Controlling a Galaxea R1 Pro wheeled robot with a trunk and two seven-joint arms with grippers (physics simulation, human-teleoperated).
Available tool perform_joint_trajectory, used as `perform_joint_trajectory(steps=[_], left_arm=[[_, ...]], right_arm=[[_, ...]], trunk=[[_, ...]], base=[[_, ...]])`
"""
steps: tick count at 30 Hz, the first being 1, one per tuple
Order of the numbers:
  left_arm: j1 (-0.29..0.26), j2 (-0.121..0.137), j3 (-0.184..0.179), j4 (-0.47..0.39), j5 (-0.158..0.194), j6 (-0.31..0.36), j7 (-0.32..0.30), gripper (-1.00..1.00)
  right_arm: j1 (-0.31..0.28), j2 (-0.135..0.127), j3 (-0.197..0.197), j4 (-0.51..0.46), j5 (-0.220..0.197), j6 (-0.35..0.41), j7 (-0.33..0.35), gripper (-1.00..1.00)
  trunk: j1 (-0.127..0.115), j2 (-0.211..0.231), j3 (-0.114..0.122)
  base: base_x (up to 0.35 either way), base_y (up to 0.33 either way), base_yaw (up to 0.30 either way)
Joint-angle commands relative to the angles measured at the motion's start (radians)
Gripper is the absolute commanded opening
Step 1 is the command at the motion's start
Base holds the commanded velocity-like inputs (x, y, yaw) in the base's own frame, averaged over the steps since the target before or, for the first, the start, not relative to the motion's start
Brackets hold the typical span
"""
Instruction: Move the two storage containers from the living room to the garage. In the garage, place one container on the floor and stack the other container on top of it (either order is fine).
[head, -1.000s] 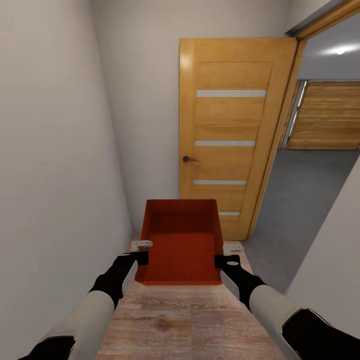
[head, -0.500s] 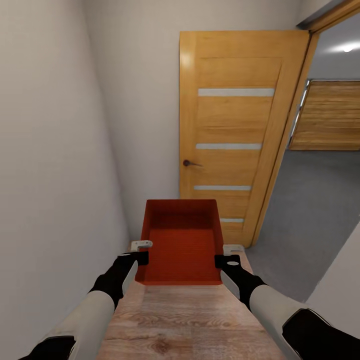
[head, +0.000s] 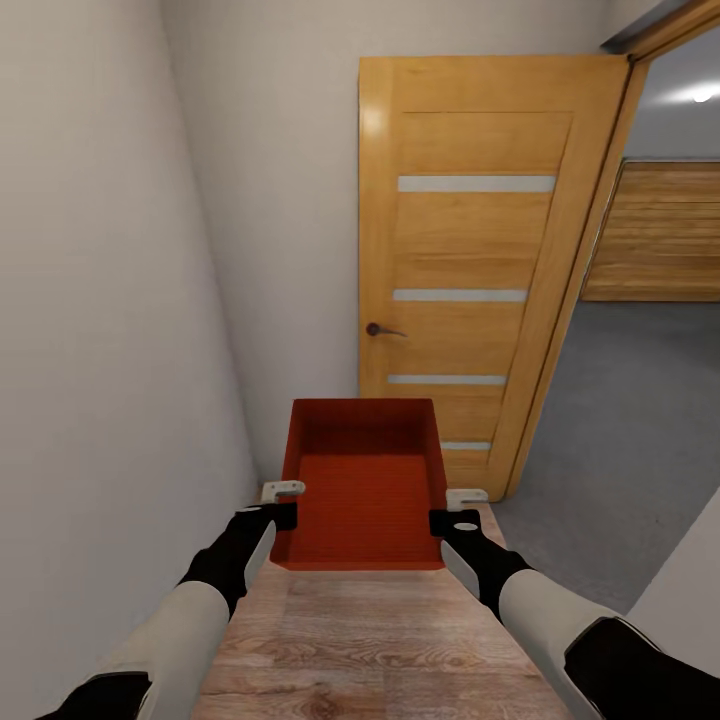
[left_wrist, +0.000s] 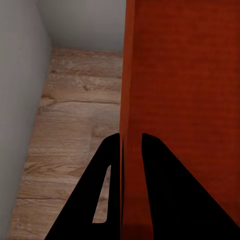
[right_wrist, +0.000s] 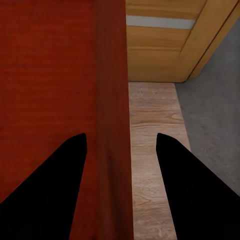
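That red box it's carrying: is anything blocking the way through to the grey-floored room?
The storage container, held between the left gripper and right gripper, faces the open wooden door straight ahead. The doorway to the grey floor lies to the right and looks unobstructed, so it probably must turn right.

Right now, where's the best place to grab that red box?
On its two long side walls, one pincer from each flank, as held now: left pincer and right pincer straddle the thin rims of the storage container. It is open-topped and too wide for one pincer.
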Motion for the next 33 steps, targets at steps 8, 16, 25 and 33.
perform_joint_trajectory(steps=[8, 16, 25, 33], left_arm=[[-0.002, -0.011, 0.015, -0.004, 0.012, 0.006, 0.003, -1.0], [-0.002, -0.012, 0.015, -0.004, 0.012, 0.006, 0.003, -1.0], [-0.001, -0.013, 0.015, -0.003, 0.013, 0.006, 0.003, -1.0], [-0.002, -0.013, 0.015, -0.003, 0.012, 0.006, 0.002, -1.0]], right_arm=[[0.0, 0.0, 0.012, 0.001, -0.004, 0.006, -0.014, -1.0], [0.0, 0.0, 0.012, 0.001, -0.004, 0.006, -0.014, -1.0], [0.0, 0.0, 0.012, 0.001, -0.004, 0.006, -0.013, -1.0], [0.0, 0.0, 0.012, 0.001, -0.004, 0.006, -0.014, -1.0]], trunk=[[0.001, -0.002, -0.002], [0.001, -0.002, -0.002], [0.001, -0.002, -0.002], [0.001, -0.002, -0.002]], base=[[0.0, 0.0, -0.124], [0.0, 0.0, -0.249], [0.104, 0.082, -0.244], [0.226, 0.163, -0.052]])
